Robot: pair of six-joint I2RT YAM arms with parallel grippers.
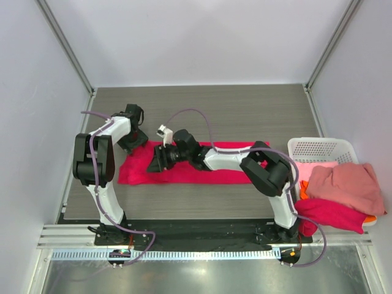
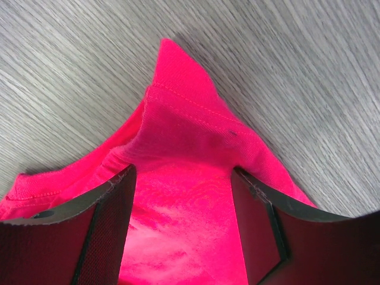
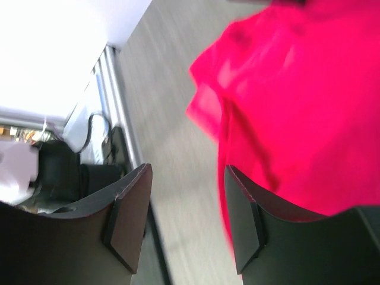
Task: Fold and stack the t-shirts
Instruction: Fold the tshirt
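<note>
A bright crimson t-shirt (image 1: 202, 174) lies folded into a long strip across the middle of the table. My left gripper (image 1: 136, 144) is open at its far left corner. In the left wrist view (image 2: 181, 172) the fingers stand wide apart, straddling the cloth (image 2: 190, 136), whose hemmed corner points away onto the bare wood. My right gripper (image 1: 154, 162) is open and empty over the strip's left part. In the blurred right wrist view (image 3: 187, 169) bare table shows between the fingers and the shirt (image 3: 297, 107) lies to the right.
A white perforated basket (image 1: 318, 147) stands at the right edge. A salmon-pink shirt (image 1: 343, 187), a red shirt (image 1: 331, 214) and an orange one (image 1: 303, 191) are heaped over it. A metal rail (image 1: 196, 242) runs along the near edge.
</note>
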